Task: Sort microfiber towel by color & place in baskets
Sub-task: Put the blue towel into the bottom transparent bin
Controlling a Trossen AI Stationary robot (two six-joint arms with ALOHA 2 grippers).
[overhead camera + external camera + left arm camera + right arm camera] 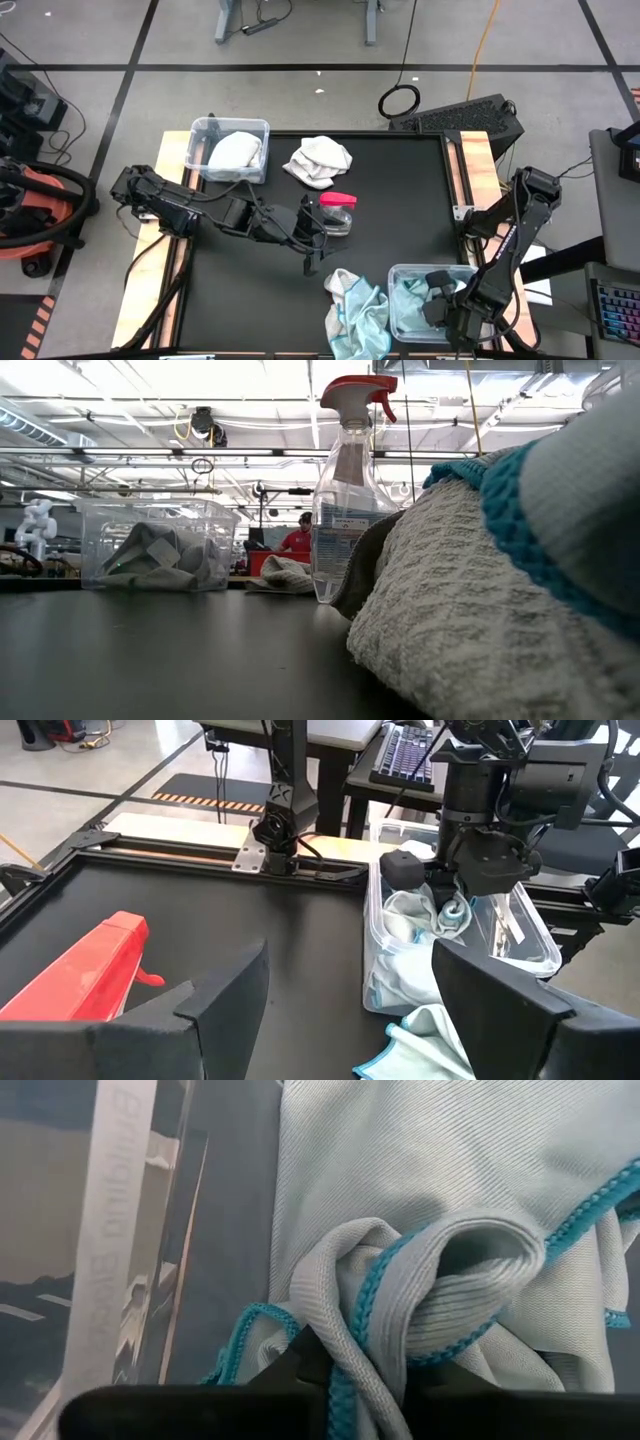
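Observation:
A light blue towel [405,935] lies in the near-right basket [405,272], where my right gripper [447,305] points down, shut on it. More light blue towels [357,312] lie heaped on the table beside that basket, close in the low view [480,610]. A white towel [236,150] sits in the far-left basket [262,128]. Another white towel [320,160] lies loose on the table to its right. My left gripper [312,248] hovers open at mid-table, just near of a spray bottle, its fingers [225,995] touching nothing. My right gripper pinches a bunched fold of the light blue towel with its teal hem [440,1280], coming from above and pointing down into the basket. Several layers are gathered at the fingers. The rest of the towel lies slack on the basket floor [400,970].
A clear spray bottle with a red trigger [337,212] stands at mid-table beside my left gripper, also seen in the low view [345,490]. Wooden rails [478,160] edge the black table on both sides. Bare table lies between the bottle and the right rail.

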